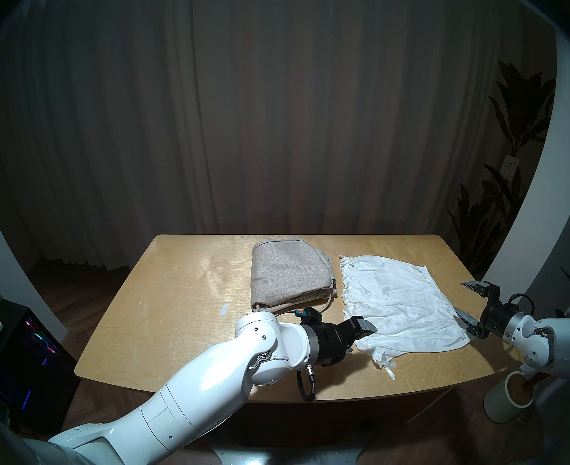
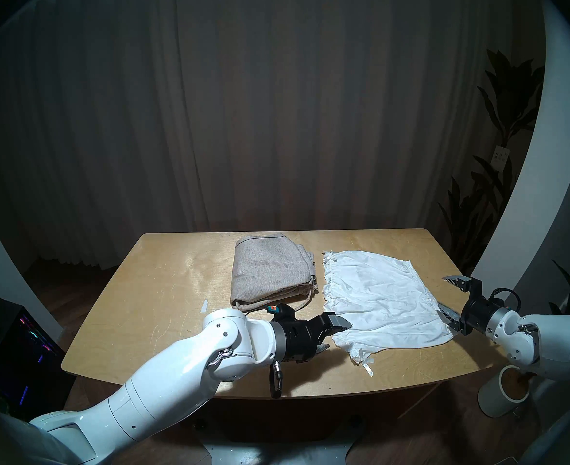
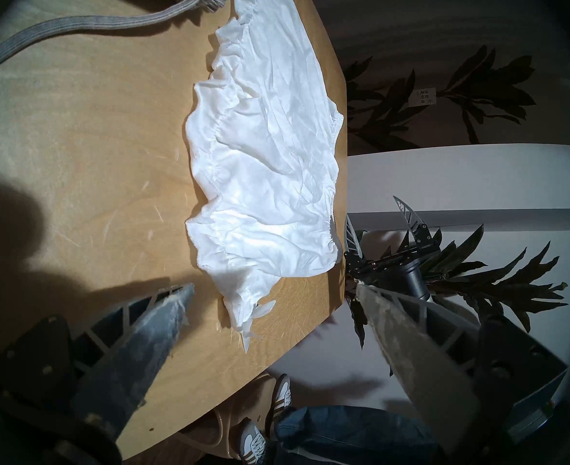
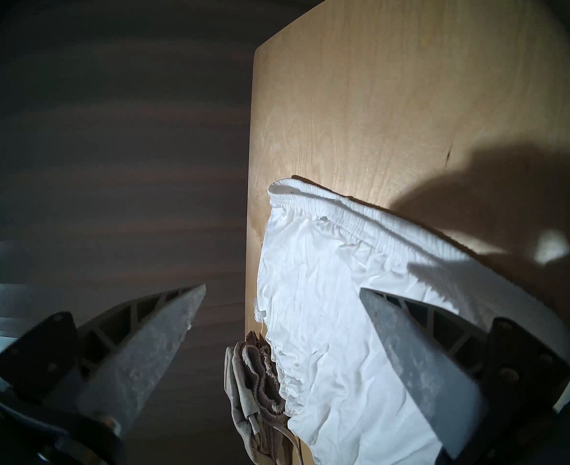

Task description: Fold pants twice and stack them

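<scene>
Nearest the robot, over the front of the bench (image 1: pixel 176 320): left gripper (image 1: pixel 360 340), jaws wide apart and empty, aimed sideways at the near left corner of the white shorts (image 1: pixel 397 306). Hovering just beside that corner, apparently not touching; likely staged for pinching the ruffled hem there. A ribbon tie (image 1: pixel 389 367) trailing off the shorts' near corner toward the bench's front edge, loose and liable to snag or drag in a fold.

At the right edge of the bench: right gripper (image 1: pixel 471 310), jaws likewise spread and holding nothing, set just off the shorts' elastic waistband (image 4: pixel 360 219) side. Opposite placement of the two grippers suggesting a two-handed lift, one side each, for the first fold.

Shorts lying flat and spread, wrinkled, on the right half of the bench, not yet folded by the look of it. Thin cloth, probably slippery and prone to bunching unless both corners rise together.

Farther back, centre of the bench: grey-beige pants (image 1: pixel 290 273), already a compact folded bundle, touching or nearly touching the shorts' ruffled left edge; drawstring (image 3: pixel 75 21) straying out toward the front. Presumably parked there as the base of the stack.

Beyond the bench: dark curtain (image 1: pixel 276 118), and a plant (image 1: pixel 511 152) at far right.
</scene>
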Robot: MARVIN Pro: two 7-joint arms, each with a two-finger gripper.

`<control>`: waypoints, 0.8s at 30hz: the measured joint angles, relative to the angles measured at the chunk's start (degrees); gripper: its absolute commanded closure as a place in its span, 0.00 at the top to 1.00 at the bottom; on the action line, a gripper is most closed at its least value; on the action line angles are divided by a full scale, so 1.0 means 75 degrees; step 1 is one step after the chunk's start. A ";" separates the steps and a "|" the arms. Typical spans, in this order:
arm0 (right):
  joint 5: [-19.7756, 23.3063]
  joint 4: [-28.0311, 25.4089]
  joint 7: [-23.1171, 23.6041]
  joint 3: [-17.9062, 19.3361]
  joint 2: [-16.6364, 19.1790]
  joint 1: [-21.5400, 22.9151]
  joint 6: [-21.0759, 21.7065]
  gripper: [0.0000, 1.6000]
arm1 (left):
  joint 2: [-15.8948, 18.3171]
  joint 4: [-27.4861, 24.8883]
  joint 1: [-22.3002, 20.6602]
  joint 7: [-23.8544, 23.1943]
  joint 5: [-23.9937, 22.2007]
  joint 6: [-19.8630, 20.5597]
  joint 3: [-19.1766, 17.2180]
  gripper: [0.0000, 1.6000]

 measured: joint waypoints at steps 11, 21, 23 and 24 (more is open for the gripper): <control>0.0000 0.0379 0.0341 -0.0069 -0.0001 -0.0233 0.0531 1.00 | -0.0115 0.0134 -0.0104 0.0040 -0.0020 0.0100 0.0135 1.00; -0.0002 0.0714 0.0673 -0.0104 -0.0002 -0.0428 0.1033 1.00 | -0.0217 0.0274 -0.0189 0.0089 -0.0029 0.0185 0.0256 1.00; -0.0002 0.0779 0.0740 -0.0111 -0.0002 -0.0463 0.1129 1.00 | -0.0236 0.0308 -0.0204 0.0100 -0.0029 0.0197 0.0278 1.00; -0.0002 0.0815 0.0776 -0.0113 -0.0002 -0.0483 0.1183 1.00 | -0.0245 0.0327 -0.0212 0.0107 -0.0029 0.0203 0.0285 1.00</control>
